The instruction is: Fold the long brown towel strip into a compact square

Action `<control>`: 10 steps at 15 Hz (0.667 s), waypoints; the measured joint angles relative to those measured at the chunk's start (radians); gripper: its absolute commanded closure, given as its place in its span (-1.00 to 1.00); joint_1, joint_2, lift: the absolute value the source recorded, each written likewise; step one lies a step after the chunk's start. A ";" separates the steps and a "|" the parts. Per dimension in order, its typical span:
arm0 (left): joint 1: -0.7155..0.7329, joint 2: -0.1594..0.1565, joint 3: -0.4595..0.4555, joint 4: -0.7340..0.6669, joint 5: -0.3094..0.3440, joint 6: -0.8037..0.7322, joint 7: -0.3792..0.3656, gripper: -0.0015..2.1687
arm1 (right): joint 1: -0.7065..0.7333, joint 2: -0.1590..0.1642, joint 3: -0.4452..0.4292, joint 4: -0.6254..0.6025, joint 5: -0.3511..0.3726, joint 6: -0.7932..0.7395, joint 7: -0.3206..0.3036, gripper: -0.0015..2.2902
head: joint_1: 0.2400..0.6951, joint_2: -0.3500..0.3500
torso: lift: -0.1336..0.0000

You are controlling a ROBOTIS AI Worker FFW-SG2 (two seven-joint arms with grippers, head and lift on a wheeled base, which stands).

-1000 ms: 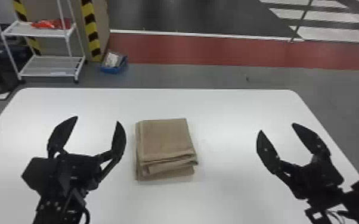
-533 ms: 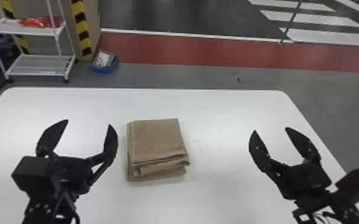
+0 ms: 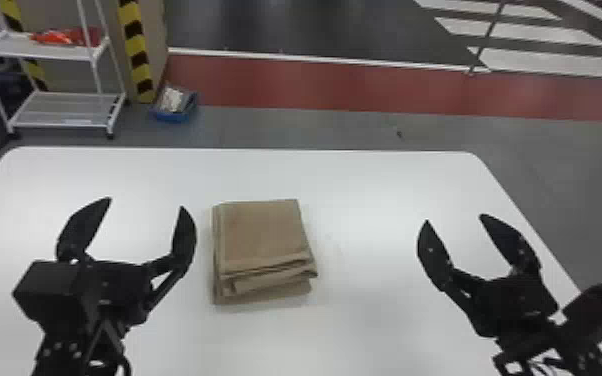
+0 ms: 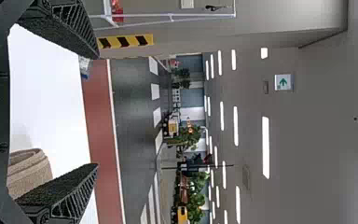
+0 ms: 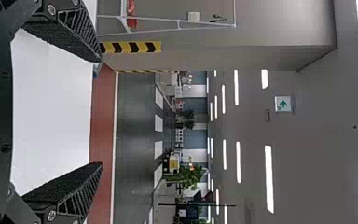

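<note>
"Where's the brown towel [image 3: 262, 232] lying?"

"It's sitting folded, left of centre, short of the white table's [image 3: 375, 190] far edge."

"And the grippers?"

"Left gripper [image 3: 146, 203] and right gripper [image 3: 454, 218] are flanking it, spreading their fingers, presumably because the folding's finishing. Lower layers may be lying unevenly; I'm not seeing underneath."

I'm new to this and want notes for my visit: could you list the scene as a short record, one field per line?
cloth: brown towel, folded into a layered, roughly square stack
neatness: layers uneven along the near edge
surface: white table
left gripper: left of the towel, jaws open
right gripper: right of the towel, jaws open
contact: neither gripper touches the towel
</note>
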 measured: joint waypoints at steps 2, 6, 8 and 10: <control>-0.001 0.001 -0.001 -0.004 0.000 0.002 0.001 -0.93 | 0.002 0.000 -0.001 -0.008 0.005 0.011 0.001 -0.90 | 1.00 -0.42 | -0.86; 0.004 0.005 0.003 -0.014 0.002 0.002 0.003 -0.93 | 0.006 0.000 -0.001 -0.027 0.017 0.026 -0.001 -0.90 | 1.00 -0.41 | -0.86; 0.006 0.007 0.003 -0.020 0.006 0.002 0.003 -0.93 | 0.006 0.000 -0.001 -0.030 0.019 0.029 -0.001 -0.90 | 1.00 -0.41 | -0.86; 0.007 0.009 0.001 -0.025 0.009 0.003 0.001 -0.93 | 0.006 0.000 -0.002 -0.033 0.024 0.029 -0.001 -0.90 | 1.00 -0.42 | -0.86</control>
